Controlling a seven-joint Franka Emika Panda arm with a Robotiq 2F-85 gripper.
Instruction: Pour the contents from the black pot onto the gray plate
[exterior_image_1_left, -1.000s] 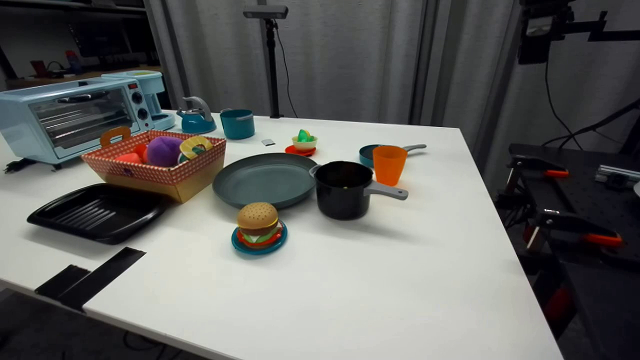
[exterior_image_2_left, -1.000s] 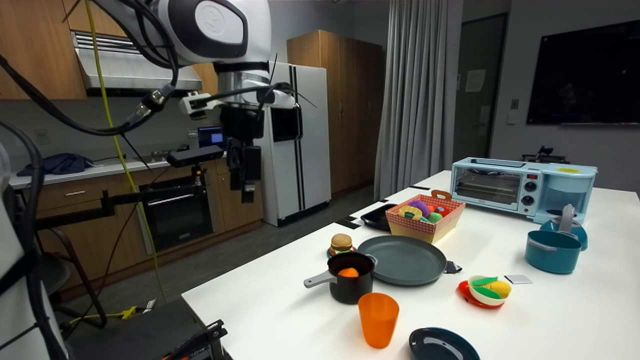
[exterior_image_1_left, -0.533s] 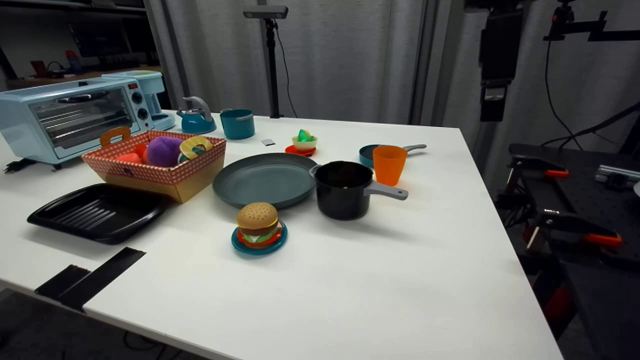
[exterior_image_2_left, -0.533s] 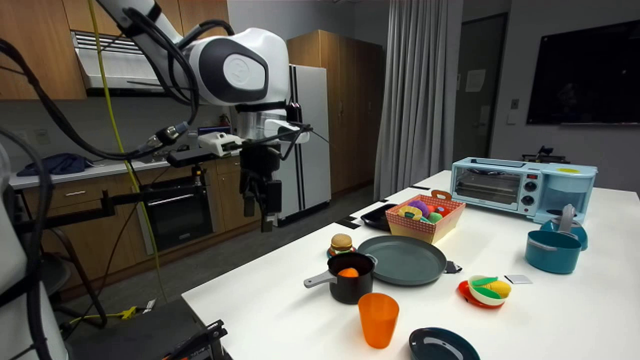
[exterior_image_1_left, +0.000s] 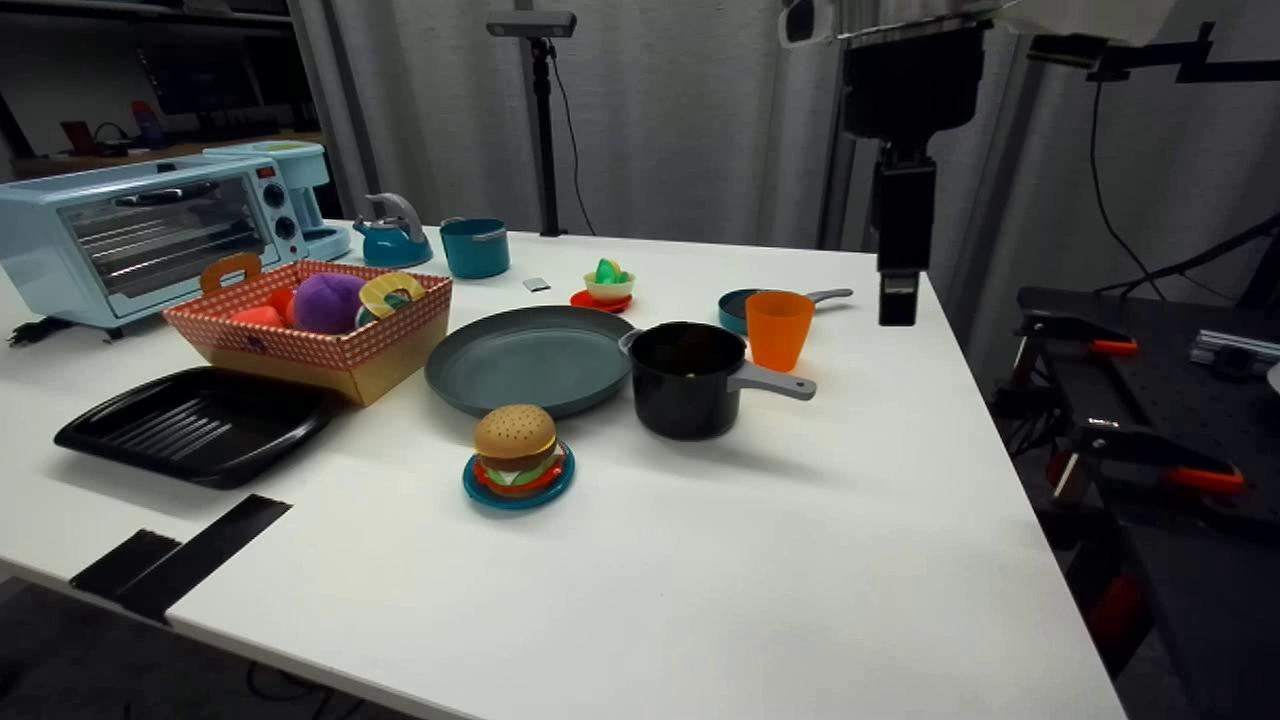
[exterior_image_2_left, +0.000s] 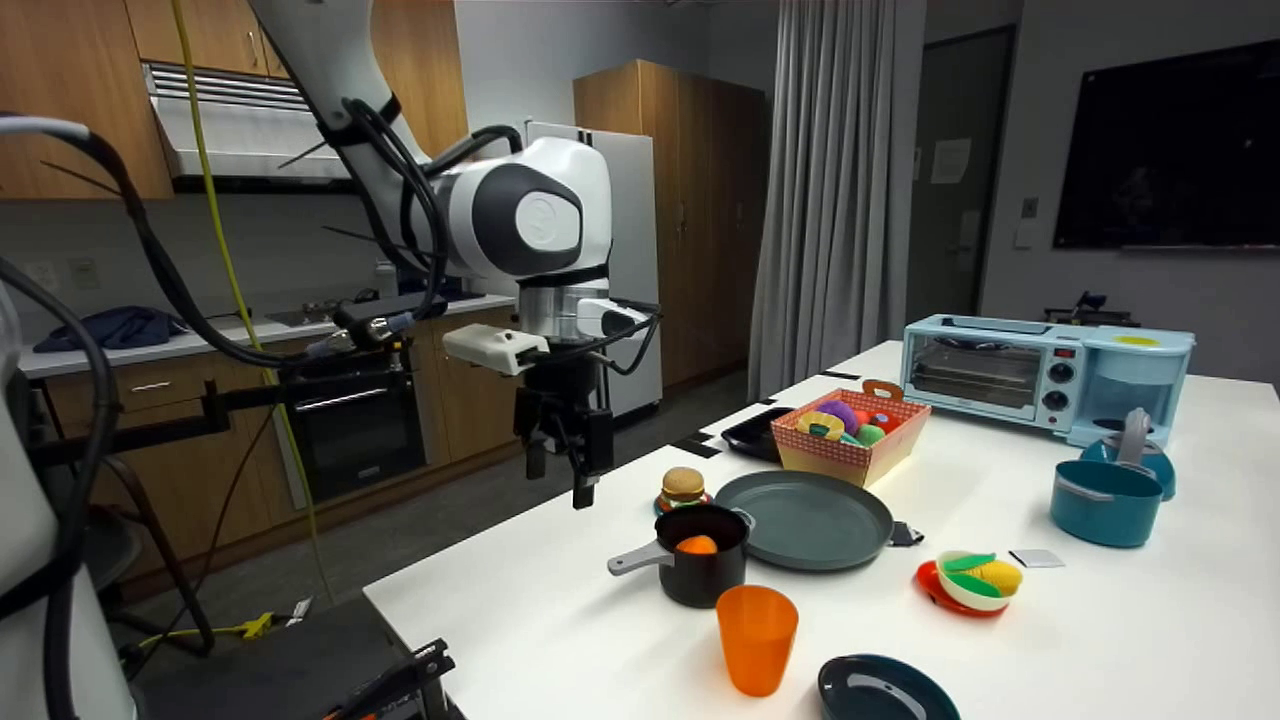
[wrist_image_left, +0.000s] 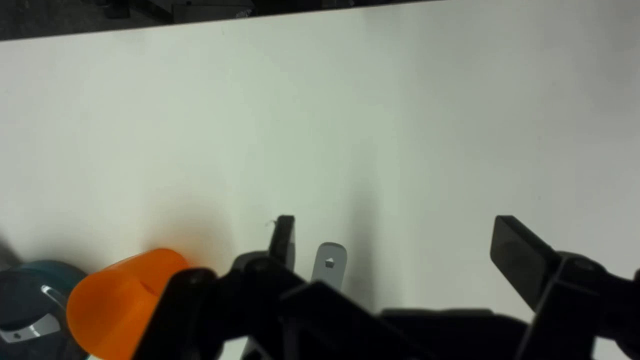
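Black pot (exterior_image_2_left: 705, 578) partly hides its contents (exterior_image_2_left: 697, 545), while the claw (wrist_image_left: 394, 230), spread wide, holds nothing.

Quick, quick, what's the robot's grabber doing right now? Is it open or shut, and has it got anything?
Gripper: wide open, holding nothing.
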